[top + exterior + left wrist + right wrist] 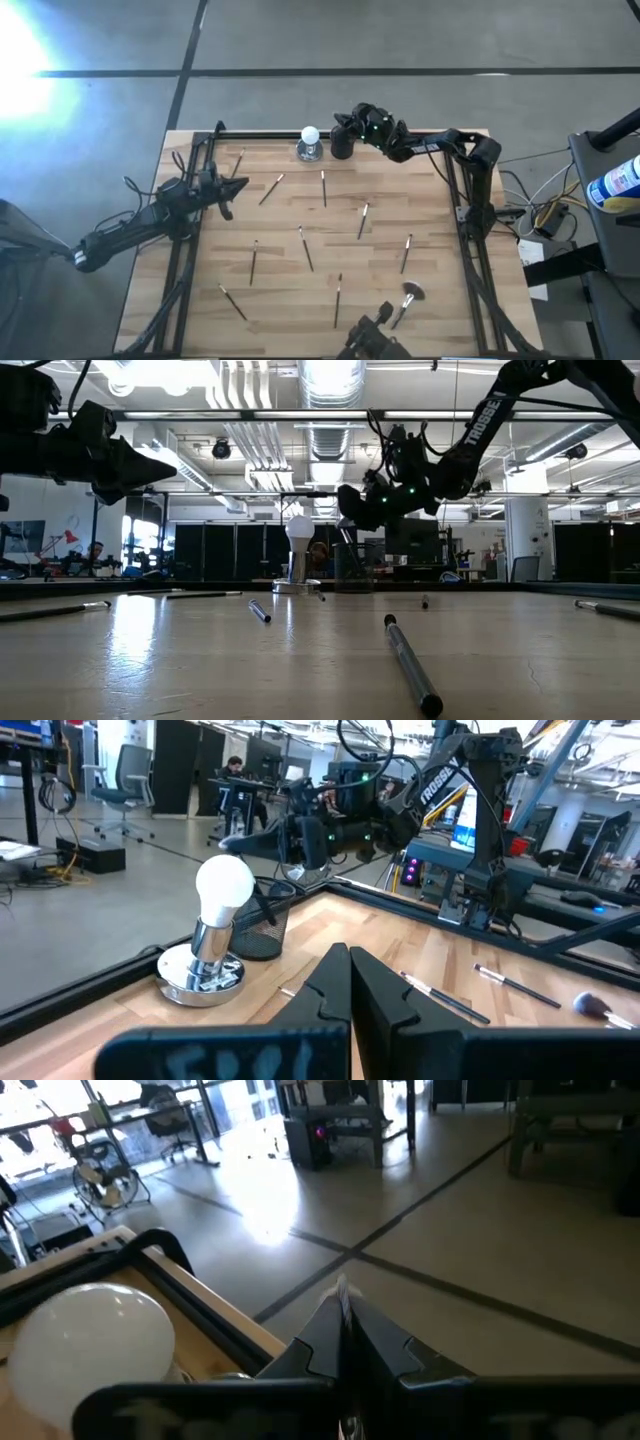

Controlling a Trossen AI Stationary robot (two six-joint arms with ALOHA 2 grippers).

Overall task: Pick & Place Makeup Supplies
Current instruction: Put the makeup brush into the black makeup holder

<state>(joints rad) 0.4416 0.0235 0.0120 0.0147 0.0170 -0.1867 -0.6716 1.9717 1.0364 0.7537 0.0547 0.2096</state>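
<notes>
Several makeup brushes lie flat on the wooden table (430, 205), among them one in the middle (305, 248) and a fluffy-headed one (408, 300) near the front edge. At the far edge stand a black cup (341, 143) and a white light bulb on a shiny metal base. My right gripper (340, 121) hovers level over the cup, shut on a thin brush (345, 536). My left gripper (240, 184) waits shut above the table's left side, holding nothing. My right gripper pinches the thin brush between its two fingers, which come level from the table's right side and lie across it. A pale end (343, 1288) pokes up past the fingertips. The brush slants down below the fingers (262, 890), its lower end in the cup's mouth.
The black frame rail (330, 135) runs along the table's far edge right behind the cup and the bulb. A dark camera mount (372, 335) sits at the front edge. Bare wood lies between the scattered brushes.
</notes>
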